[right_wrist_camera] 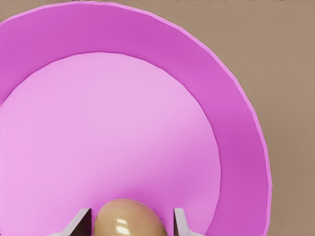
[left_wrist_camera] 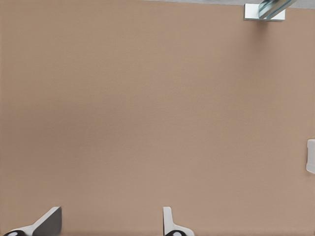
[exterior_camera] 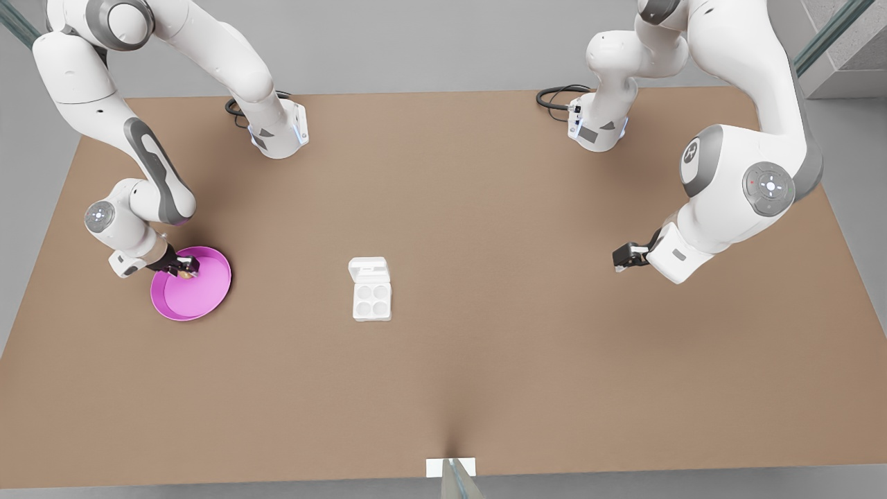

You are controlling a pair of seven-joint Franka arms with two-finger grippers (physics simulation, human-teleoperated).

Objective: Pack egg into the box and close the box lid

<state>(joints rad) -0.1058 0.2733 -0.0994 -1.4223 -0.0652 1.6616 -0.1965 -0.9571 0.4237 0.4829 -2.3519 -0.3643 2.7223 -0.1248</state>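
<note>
The tan-brown egg lies in the round pink dish at the front view's left. My right gripper is lowered into the dish, open, one finger on each side of the egg with small gaps. The white box sits mid-table with four vacant cups, and its lid stands raised open behind them. My left gripper hangs open over bare table at the front view's right, its fingers wide apart. A sliver of the box shows in the left wrist view.
Both arm bases with black cables stand at the table's far edge. A white bracket with a metal post is fixed at the near edge, also seen as the bracket in the left wrist view. Brown tabletop lies between dish, box and left gripper.
</note>
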